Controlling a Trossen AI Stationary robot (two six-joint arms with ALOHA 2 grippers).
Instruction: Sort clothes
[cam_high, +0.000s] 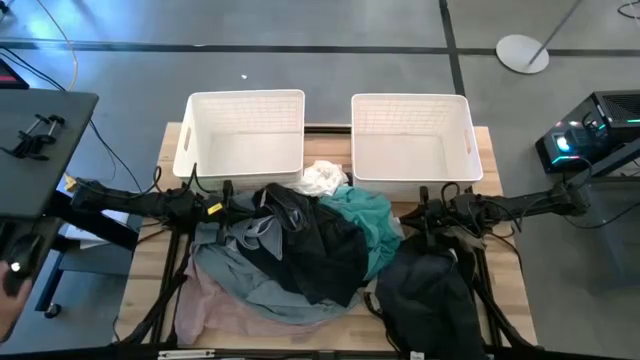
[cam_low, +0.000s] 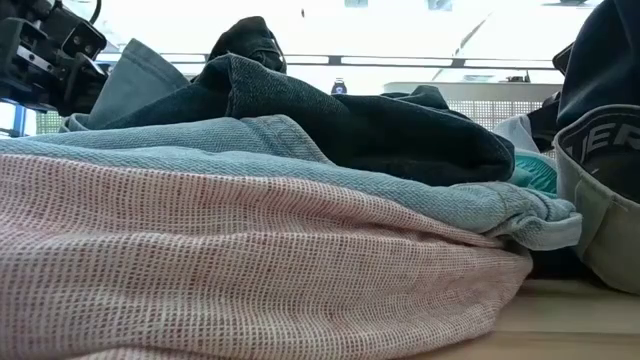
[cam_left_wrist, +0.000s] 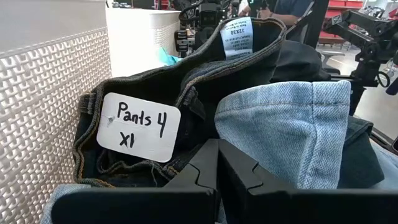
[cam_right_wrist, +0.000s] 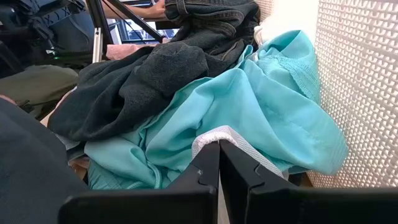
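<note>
Wooden slatted table (cam_high: 505, 290). Two white baskets (cam_high: 243, 135) stand side by side along its far edge. A heap of clothes (cam_high: 300, 255) lies just in front of them at the middle, with pale pink fabric (cam_low: 200, 260) lowest, resting directly on the wood.

Two white baskets (cam_high: 245, 135) (cam_high: 410, 135), one heap of clothes (cam_high: 300, 255), two arms (cam_high: 130, 203) (cam_high: 520, 205).

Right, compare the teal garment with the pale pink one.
The teal garment is smooth and lies near the right basket; the pale pink garment has a coarse open weave and sits at the pile's bottom, at the front-left. Both are crumpled, partly buried by darker clothes.
</note>
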